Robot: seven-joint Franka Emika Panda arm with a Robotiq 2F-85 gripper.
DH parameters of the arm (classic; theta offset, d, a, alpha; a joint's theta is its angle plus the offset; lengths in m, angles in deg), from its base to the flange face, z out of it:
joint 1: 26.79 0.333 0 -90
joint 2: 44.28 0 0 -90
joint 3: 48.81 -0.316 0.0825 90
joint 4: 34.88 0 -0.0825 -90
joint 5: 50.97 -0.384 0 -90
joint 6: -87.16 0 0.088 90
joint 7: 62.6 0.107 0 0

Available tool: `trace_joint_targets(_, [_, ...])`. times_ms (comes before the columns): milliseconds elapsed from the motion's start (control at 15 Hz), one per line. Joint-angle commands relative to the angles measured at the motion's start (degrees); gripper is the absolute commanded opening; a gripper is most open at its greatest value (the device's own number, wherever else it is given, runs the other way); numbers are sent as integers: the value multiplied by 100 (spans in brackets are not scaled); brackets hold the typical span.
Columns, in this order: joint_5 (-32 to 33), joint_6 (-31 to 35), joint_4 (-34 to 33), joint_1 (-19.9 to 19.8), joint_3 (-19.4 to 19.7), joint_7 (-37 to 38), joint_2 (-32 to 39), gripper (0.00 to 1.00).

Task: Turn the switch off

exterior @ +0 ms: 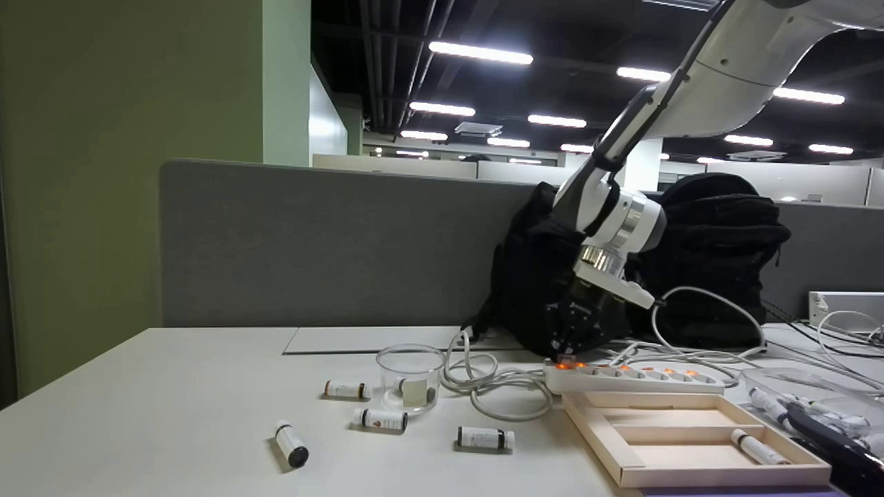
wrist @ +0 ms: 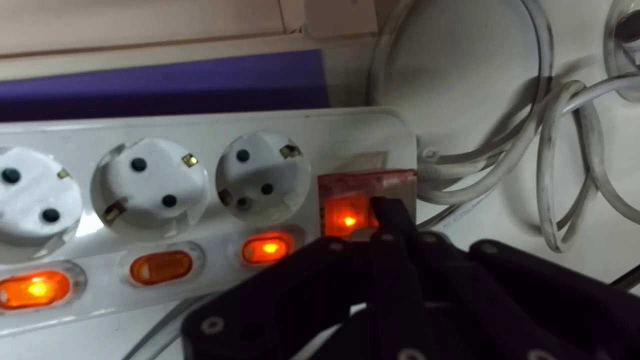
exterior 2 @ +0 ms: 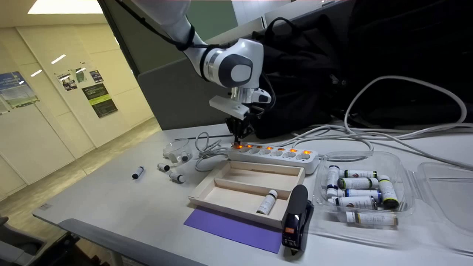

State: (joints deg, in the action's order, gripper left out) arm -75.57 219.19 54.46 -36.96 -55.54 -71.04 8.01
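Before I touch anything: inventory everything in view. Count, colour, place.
table: one, white, foreground
partition: one, grey, behind table
backpacks: two, black, by partition
power strip: one, white, on table
switch: one, red-orange, lit, strip's end
smaller switches: six, orange, along strip
cables: several, white, around strip
wooden tray: one, pale, beside strip
sheet: at least one, purple, by tray
container: one, clear, near tray
handheld tool: one, black, between tray and container
cup: one, clear, by cables
vials: over ten, mostly white, in container, in tray and on table
posters: several, multicoloured, far wall
ceiling lights: several, white, overhead
arm: one, white, above table
claw: one, black, at switch
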Motion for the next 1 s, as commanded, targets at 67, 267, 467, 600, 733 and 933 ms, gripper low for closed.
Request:
trace_joint_targets(67, [198, -118, -123, 118, 137, 354, -1, 0])
trace_joint_targets(267, [275, -92, -46, 156, 177, 376, -74, 0])
trace_joint_targets(467, [282, -108, 12, 146, 166, 349, -148, 0])
trace_joint_targets(600, [306, -93, 83, 141, 169, 336, -225, 0])
trace_joint_targets(733, [332, -56, 169, 117, 165, 279, -316, 0])
trace_joint_targets(933, [317, -63, 232, 92, 168, 249, -428, 0])
